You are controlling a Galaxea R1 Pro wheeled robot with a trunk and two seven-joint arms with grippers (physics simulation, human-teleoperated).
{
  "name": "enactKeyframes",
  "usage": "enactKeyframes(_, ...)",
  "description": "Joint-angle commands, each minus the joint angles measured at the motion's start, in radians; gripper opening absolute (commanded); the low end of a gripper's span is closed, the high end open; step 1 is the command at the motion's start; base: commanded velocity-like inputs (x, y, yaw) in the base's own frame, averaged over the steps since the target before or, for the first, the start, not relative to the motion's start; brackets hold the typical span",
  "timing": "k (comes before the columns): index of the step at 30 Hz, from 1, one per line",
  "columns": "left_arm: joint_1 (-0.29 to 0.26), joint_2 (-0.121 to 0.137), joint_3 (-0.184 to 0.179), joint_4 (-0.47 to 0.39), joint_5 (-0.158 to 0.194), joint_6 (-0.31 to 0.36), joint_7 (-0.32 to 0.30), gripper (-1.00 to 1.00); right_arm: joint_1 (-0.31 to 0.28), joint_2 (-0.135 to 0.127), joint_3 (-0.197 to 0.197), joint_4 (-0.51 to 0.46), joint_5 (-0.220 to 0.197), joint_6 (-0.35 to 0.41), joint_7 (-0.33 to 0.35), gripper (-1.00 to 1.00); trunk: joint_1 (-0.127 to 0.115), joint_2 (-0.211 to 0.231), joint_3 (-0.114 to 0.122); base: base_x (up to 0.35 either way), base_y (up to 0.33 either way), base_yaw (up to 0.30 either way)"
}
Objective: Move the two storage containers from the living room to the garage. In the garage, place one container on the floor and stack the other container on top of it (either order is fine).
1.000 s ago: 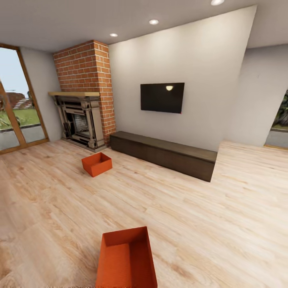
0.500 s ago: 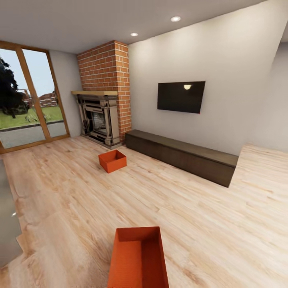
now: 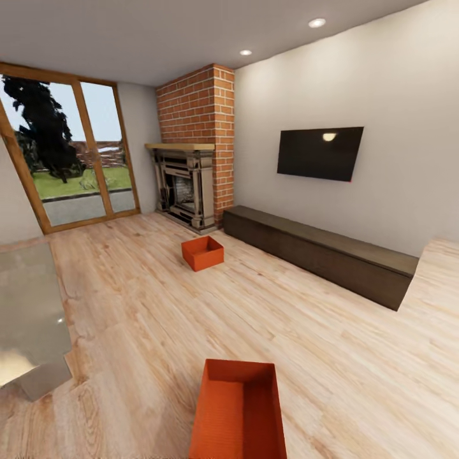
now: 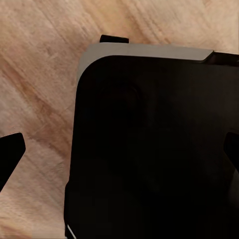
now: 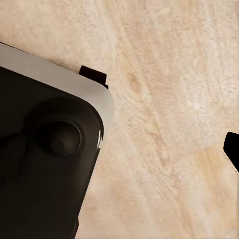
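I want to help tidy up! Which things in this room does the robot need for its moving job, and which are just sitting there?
For the job:
- near storage container, on the wood floor close to the robot
- far storage container, on the floor in front of the fireplace

Just sitting there:
- brick fireplace
- wall TV
- long dark cabinet
- glass doors

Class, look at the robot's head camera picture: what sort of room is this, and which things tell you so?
Most likely a living room: a brick fireplace, a wall-mounted TV above a long dark low cabinet, and light wood plank flooring.
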Motion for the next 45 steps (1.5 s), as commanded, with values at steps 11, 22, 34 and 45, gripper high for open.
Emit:
enactKeyframes(11, 0.000, -0.002, 0.005, 0.002, 0.006, -0.002, -0.001, 1.00, -0.001, -0.001, 0.009, 0.003, -0.013, -0.008, 0.000, 1.00, 0.000, 0.000, -0.001, 0.212, 0.000, 0.038)
enactKeyframes(22, 0.000, -0.003, 0.005, 0.002, 0.006, -0.002, -0.001, 1.00, -0.001, -0.001, 0.009, 0.003, -0.017, -0.008, -0.001, 1.00, 0.000, 0.000, -0.002, 0.288, 0.000, 0.001)
enactKeyframes(34, 0.000, -0.003, 0.005, 0.002, 0.006, -0.002, -0.001, 1.00, -0.001, 0.000, 0.009, 0.003, -0.020, -0.007, -0.001, 1.00, 0.000, 0.000, -0.002, 0.054, 0.000, -0.109)
enactKeyframes(45, 0.000, -0.002, 0.005, 0.002, 0.005, -0.002, -0.001, 1.00, -0.001, 0.000, 0.009, 0.003, -0.020, -0.006, -0.001, 1.00, 0.000, 0.000, -0.002, 0.001, 0.000, -0.205)
